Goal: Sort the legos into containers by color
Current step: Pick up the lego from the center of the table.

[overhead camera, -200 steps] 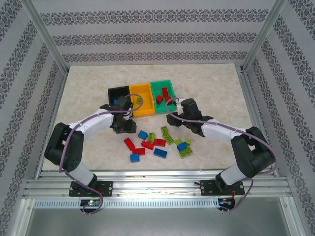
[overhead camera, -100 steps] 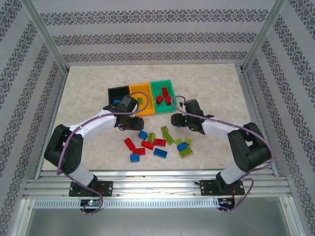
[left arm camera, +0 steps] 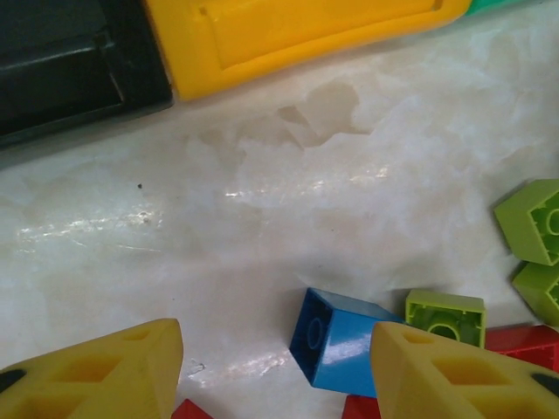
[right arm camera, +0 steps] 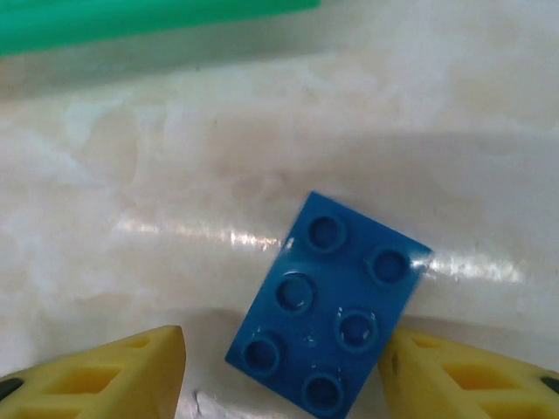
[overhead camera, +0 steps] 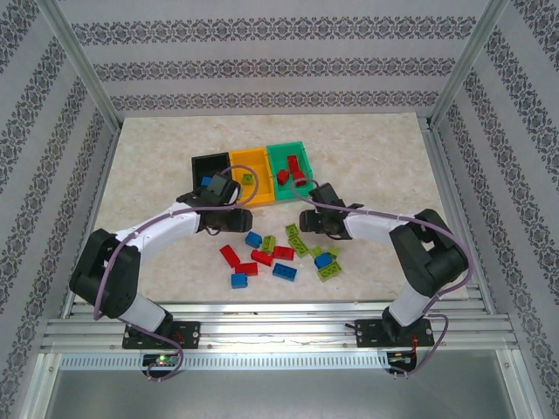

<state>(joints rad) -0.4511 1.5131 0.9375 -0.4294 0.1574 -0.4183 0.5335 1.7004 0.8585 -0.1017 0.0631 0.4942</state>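
Just before the containers (left arm camera: 288, 30) both claws hang released — your left gripper (left arm camera: 275, 349) empty, your right gripper (right arm camera: 279, 353) straddling a blue lego (right arm camera: 336, 301).

Both arms reach low and inward, left gripper (left arm camera: 275, 336) and right gripper (right arm camera: 281, 340) a short way apart.

- I see a black plastic bin (overhead camera: 210, 164) left, orange-yellow plastic bin (overhead camera: 251, 160) middle, green plastic bin (overhead camera: 283, 154) right, joined.
- Before them, small studded plastic bricks (overhead camera: 283, 253) lie scattered on my table (overhead camera: 376, 166).
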